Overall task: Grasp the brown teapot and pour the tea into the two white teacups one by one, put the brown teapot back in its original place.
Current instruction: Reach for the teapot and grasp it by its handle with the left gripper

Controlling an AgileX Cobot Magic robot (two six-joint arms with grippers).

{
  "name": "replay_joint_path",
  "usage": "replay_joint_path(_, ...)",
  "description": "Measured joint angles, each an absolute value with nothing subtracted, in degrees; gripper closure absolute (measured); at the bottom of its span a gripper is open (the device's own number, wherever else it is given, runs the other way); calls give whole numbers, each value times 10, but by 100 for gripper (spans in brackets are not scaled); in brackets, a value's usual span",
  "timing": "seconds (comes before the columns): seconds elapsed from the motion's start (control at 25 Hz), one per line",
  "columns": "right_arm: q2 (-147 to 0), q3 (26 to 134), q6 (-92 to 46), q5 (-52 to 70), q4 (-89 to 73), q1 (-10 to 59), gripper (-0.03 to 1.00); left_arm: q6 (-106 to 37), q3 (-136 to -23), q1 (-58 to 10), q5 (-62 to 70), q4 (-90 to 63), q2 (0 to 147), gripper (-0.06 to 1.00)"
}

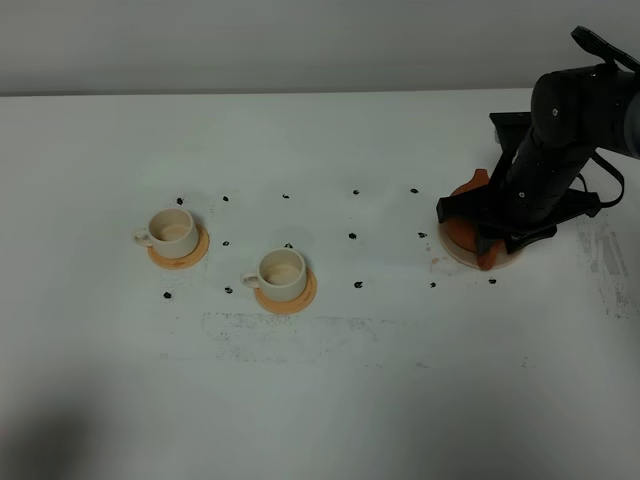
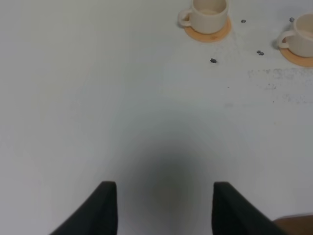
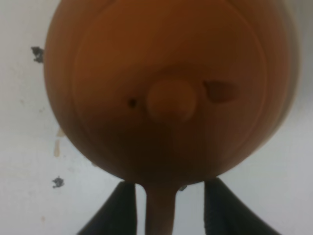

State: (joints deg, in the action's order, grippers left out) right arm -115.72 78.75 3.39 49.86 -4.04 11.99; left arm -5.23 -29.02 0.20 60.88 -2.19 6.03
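Brown teapot [image 3: 166,88] on pale coaster [image 1: 452,258]; right hand [image 3: 170,183] astride handle [image 3: 159,215], gaps both sides.

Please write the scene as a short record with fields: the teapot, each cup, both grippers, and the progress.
teapot: lid on, standing on the beige coaster
far cup: on an orange coaster
near cup: on another orange coaster
right gripper: open, fingers on either side of the handle, gaps showing
left gripper: open, nothing between the fingers, over bare table
progress: teapot not yet lifted
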Motion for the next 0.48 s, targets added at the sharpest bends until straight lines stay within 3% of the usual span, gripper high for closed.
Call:
replay_joint_path(0.08,-1157,787,20,500,-40,120,66,-52,-290,2,609,-22,60,48)
replay_joint_path(0.2,-1157,787,-10,503,-44,120,84,-52,-290,2,609,-22,60,48)
replay_joint_path(0.48,-1157,787,-47,503,-49,119,85,-52,-290,2,609,-22,60,48)
